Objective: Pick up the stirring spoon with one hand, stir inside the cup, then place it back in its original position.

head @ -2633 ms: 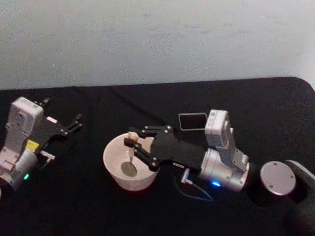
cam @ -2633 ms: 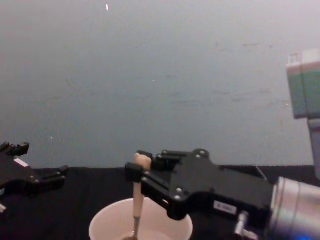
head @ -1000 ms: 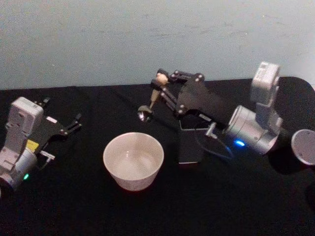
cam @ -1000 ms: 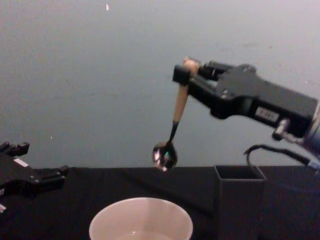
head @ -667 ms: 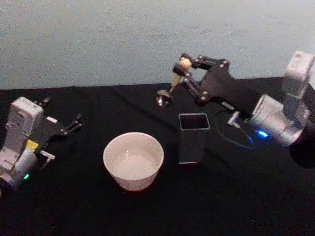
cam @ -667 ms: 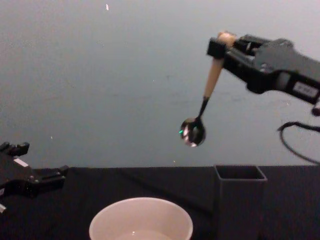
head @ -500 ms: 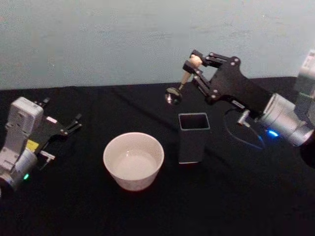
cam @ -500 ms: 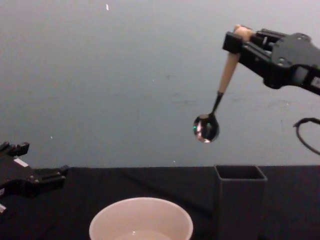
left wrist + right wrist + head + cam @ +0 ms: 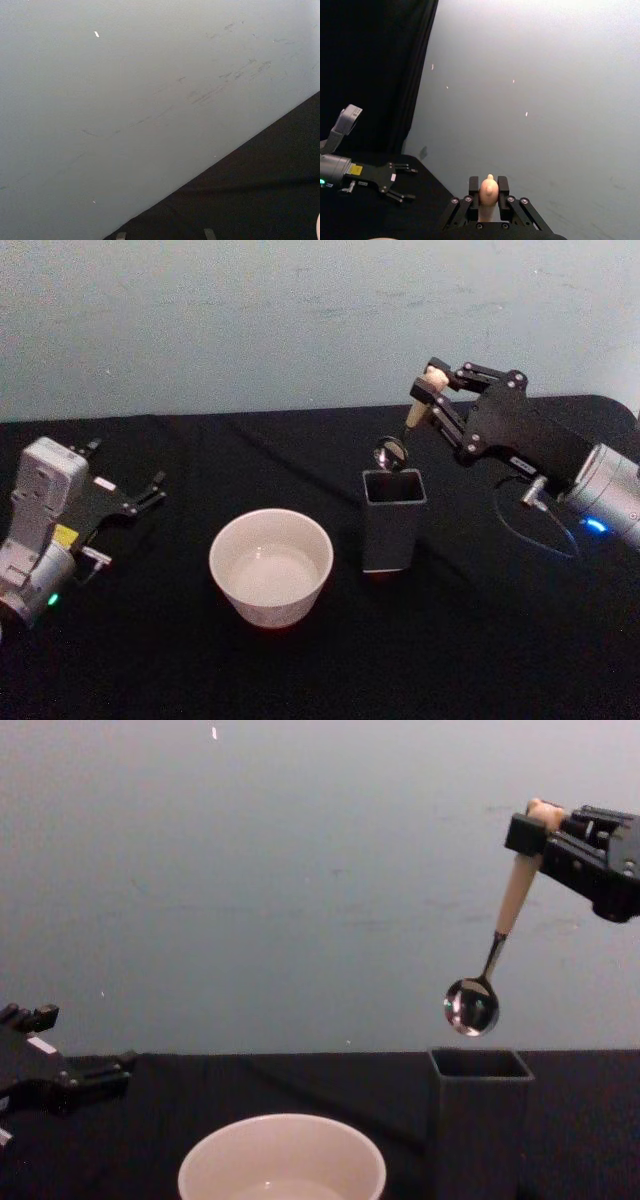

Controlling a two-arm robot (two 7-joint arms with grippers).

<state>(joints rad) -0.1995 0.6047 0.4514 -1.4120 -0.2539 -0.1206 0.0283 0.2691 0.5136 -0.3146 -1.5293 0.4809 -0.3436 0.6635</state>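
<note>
Chest view shows the right gripper (image 9: pixel 535 825) high up on the right side. Its fingers are closed tight on the top of the stirring spoon (image 9: pixel 511 905), just under the little bear head. The spoon hangs in the air, tilted, with its shiny bowl at the bottom. The bowl is just above the open mouth of the dark holder (image 9: pixel 480 1125) and does not touch it. The holder stands up straight on the black counter (image 9: pixel 450 640). The round cup (image 9: pixel 268 608) sits beside the holder, on its left, with a small gap between them. The left gripper (image 9: pixel 152 490) is far off on the left, low over the counter. Its fingers are open and hold nothing.
</note>
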